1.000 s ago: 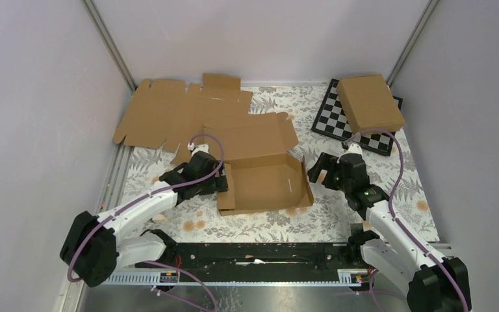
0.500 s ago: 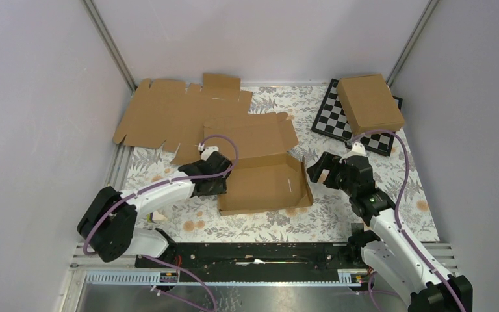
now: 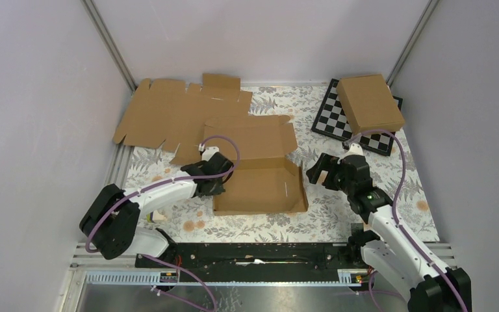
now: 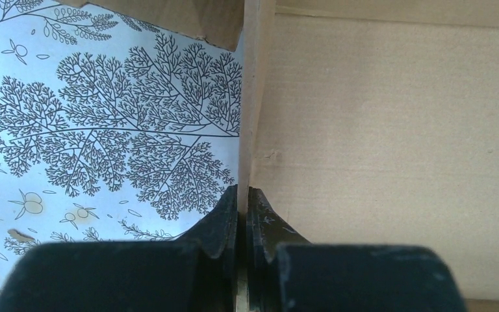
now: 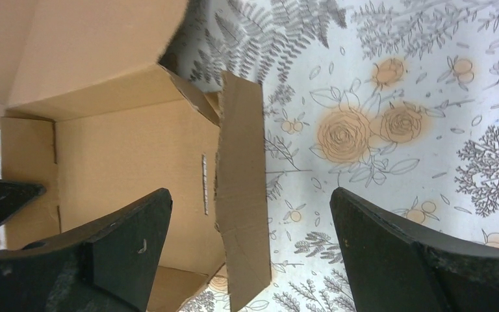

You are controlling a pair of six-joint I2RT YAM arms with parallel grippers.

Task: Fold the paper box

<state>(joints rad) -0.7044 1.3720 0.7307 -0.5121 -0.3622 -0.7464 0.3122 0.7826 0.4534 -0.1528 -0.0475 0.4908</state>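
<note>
Cardboard paper box (image 3: 260, 188), wall edge hidden inside clamped left tool (image 4: 242, 198)

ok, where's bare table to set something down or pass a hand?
Free: table strip between the paper box and the near rail; patch this side of the chessboard, right of the right arm. Crowded: flat cardboard sheet fills back left; left gripper clamps the box's left wall, open right gripper flanks its right.

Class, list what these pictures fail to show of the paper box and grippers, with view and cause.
Top view: left gripper fingertips, hidden by its own wrist.
Left wrist view: most of the paper box, cut off by frame edges.
Right wrist view: some box floor, behind a finger of the open right gripper.
</note>
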